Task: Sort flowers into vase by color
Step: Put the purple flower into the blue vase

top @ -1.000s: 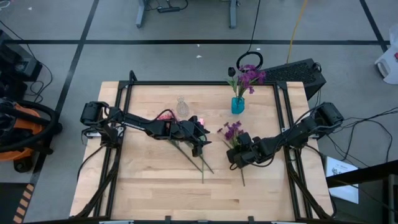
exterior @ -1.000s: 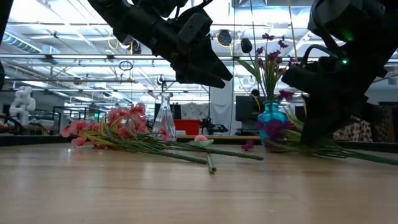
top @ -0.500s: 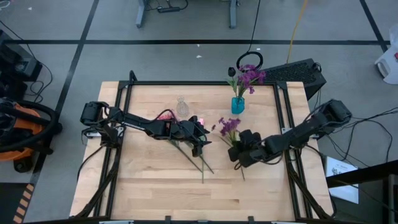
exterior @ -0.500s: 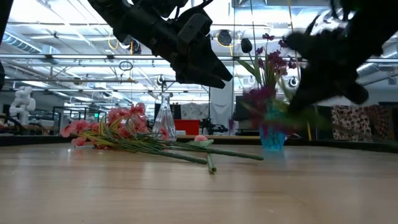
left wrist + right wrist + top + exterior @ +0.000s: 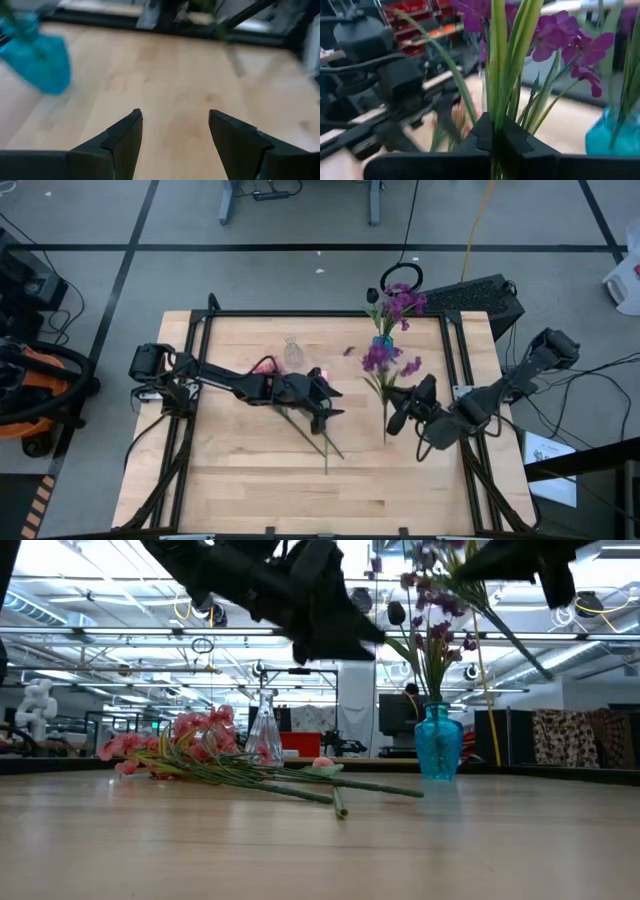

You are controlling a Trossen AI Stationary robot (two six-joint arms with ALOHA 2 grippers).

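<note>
Wooden counter [image 5: 240,470] under you: your right end effector [image 5: 496,131] is clenched on a purple spray [image 5: 378,360], lifted toward the blue vase [image 5: 382,348]; left end effector [image 5: 322,402] hovers released over pink flowers [image 5: 190,745].

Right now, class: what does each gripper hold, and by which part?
The right gripper is shut on the purple flower spray, gripping its green stem below the blossoms. The left gripper is open and holds nothing.

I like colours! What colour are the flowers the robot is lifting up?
Purple blossoms on green stems, pinched in the right claw. The right wrist view shows them best.
</note>
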